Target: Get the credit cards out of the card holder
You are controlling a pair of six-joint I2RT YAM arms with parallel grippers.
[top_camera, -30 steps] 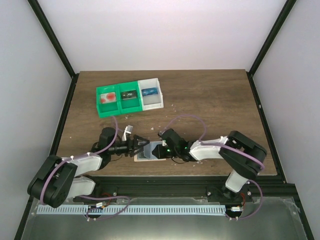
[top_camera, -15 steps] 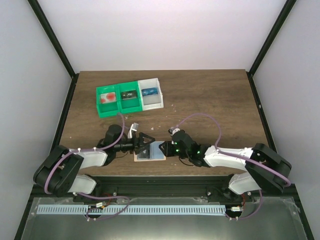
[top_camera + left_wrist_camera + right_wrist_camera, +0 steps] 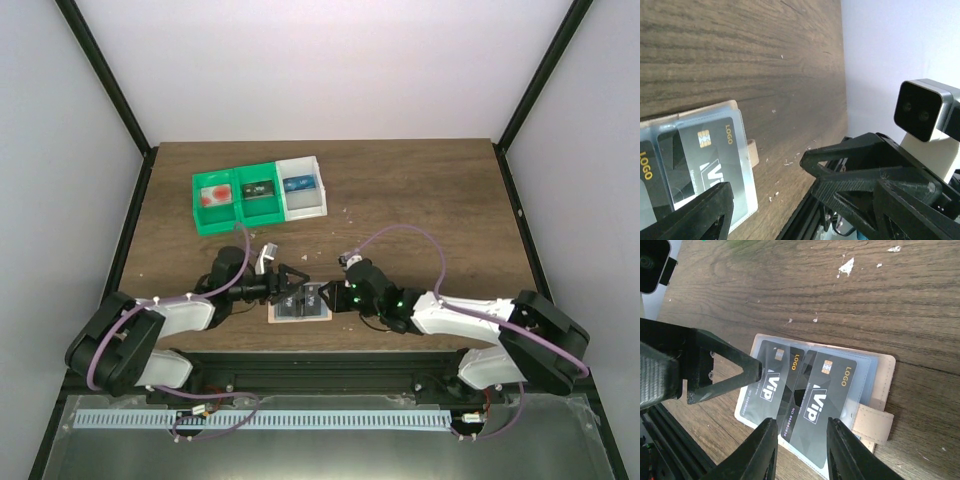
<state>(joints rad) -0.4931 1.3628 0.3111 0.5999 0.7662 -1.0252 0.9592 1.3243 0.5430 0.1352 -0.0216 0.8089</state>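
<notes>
The left gripper (image 3: 787,187) stood spread wide above the table (image 3: 740,50). Under the tip of one finger (image 3: 695,215) lay the card holder (image 3: 720,106), with dark credit cards (image 3: 710,160) marked LOGO in its clear pockets.

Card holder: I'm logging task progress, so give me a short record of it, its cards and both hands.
card holder: open flat at the near edge of the table
inside it: two dark cards, side by side in clear pockets
trays: back left, three compartments, one loose card in each
left hand: open, at the holder's edge
right hand: open, above the holder
progress: unfinished, two cards to pull
</notes>
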